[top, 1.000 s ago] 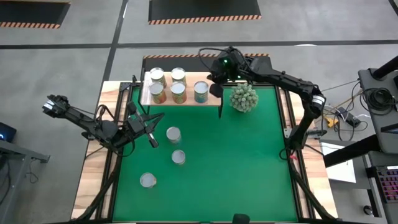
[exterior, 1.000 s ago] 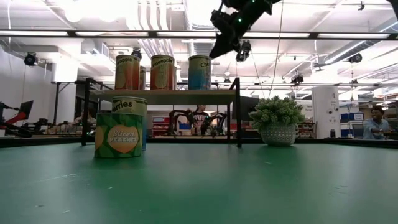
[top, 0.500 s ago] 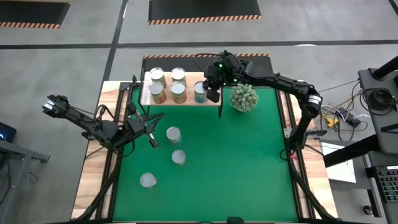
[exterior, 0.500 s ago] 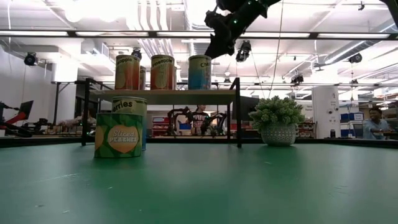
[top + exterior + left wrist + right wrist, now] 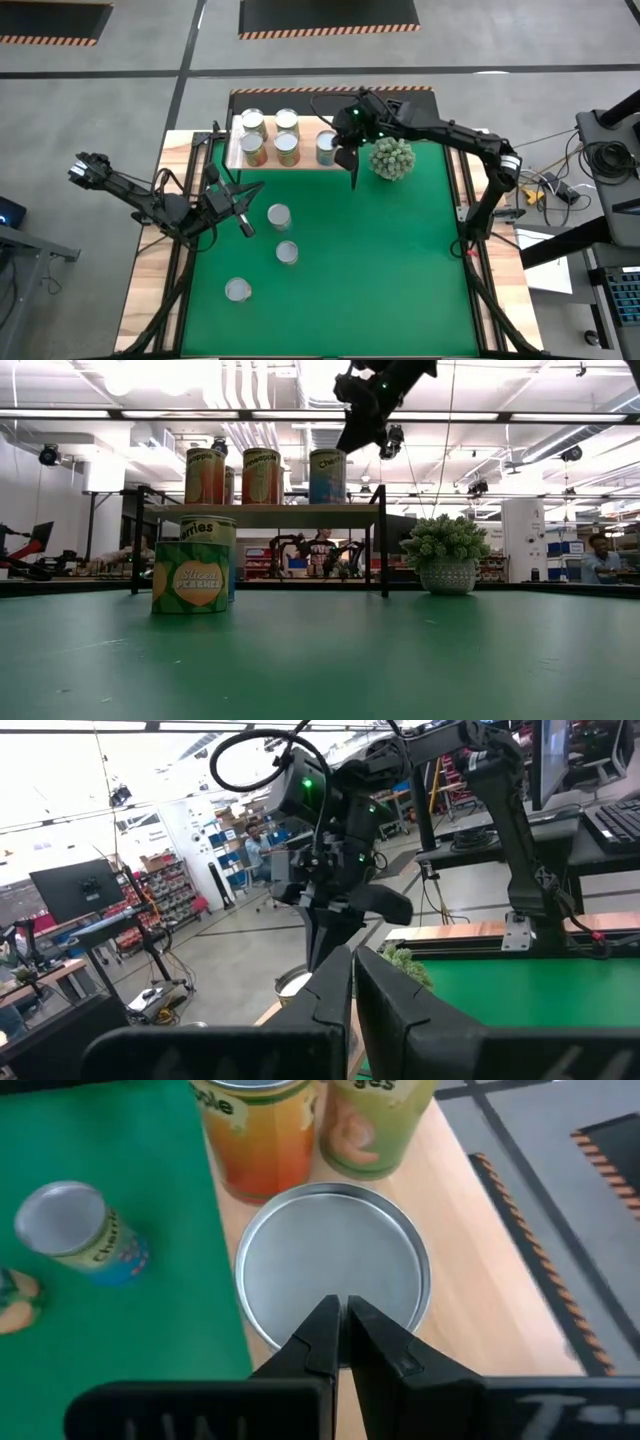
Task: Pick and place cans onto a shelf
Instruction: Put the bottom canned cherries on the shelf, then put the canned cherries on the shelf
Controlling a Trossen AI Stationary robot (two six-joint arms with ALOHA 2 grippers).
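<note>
The wooden shelf (image 5: 236, 152) stands at the mat's far edge on black legs and carries several cans, the blue-labelled one (image 5: 326, 147) at its right end. My right gripper (image 5: 346, 156) is shut and hovers at that can's silver top (image 5: 335, 1265). In the low view it (image 5: 350, 444) is at the can's (image 5: 327, 475) upper right. Three more cans (image 5: 279, 215) (image 5: 287, 252) (image 5: 237, 290) stand upright on the green mat. My left gripper (image 5: 245, 226) is shut and empty, left of the nearest mat can. My right gripper's shut fingertips (image 5: 322, 1326) point down over the right rim of the blue can's silver top (image 5: 300, 1305). I cannot tell whether they touch it. The can stands upright on the shelf board.
A spiky green plant in a pot (image 5: 391, 158) stands on the mat just right of the shelf and close to my right arm. In the low view a peaches can (image 5: 190, 577) stands in front of the shelf (image 5: 270, 515). The mat's near right part is open.
My right gripper has swung toward the table's left over the blue can's top, then come back a little toward the right and near side, staying shut. The blue can has shifted slightly toward the shelf's right end.
</note>
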